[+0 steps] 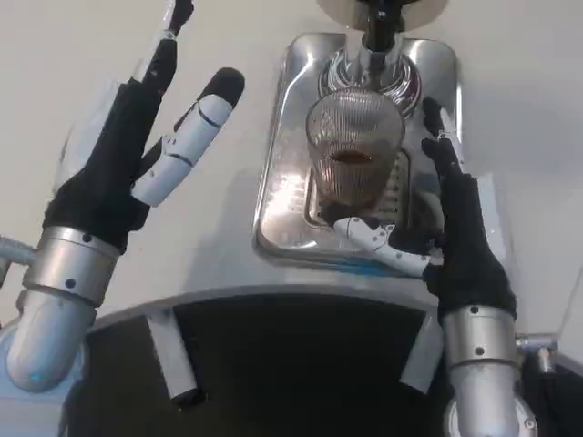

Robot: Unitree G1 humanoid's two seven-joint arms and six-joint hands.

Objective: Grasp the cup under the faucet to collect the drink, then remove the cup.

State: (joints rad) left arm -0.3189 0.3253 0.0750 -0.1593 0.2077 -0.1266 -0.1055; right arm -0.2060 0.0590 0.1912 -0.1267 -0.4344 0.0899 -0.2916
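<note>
Nearest you, the dark curved ledge [291,364] spans the bottom of the head view, with both silver forearms rising in front of it. Your right hand [446,237] is at the cup [353,150]: a white finger curls under its near side and the dark fingers stand up along its right side, so it is open around the cup, not yet holding it. The cup stands upright on the steel drip tray [282,182], directly under the faucet [378,41], and brown drink already sits in its lower part. Judged from that, filling is under way or done; keep the cup level and centred beneath the spout, close the fingers evenly around its sides, and lift straight before drawing it toward you. The faucet hangs just above the rim, so a tilt or upward jerk could knock it, and the tray's raised edge lies in the way of a low slide. Your left hand [137,146] is open, fingers spread, holding nothing, well apart at the left.
</note>
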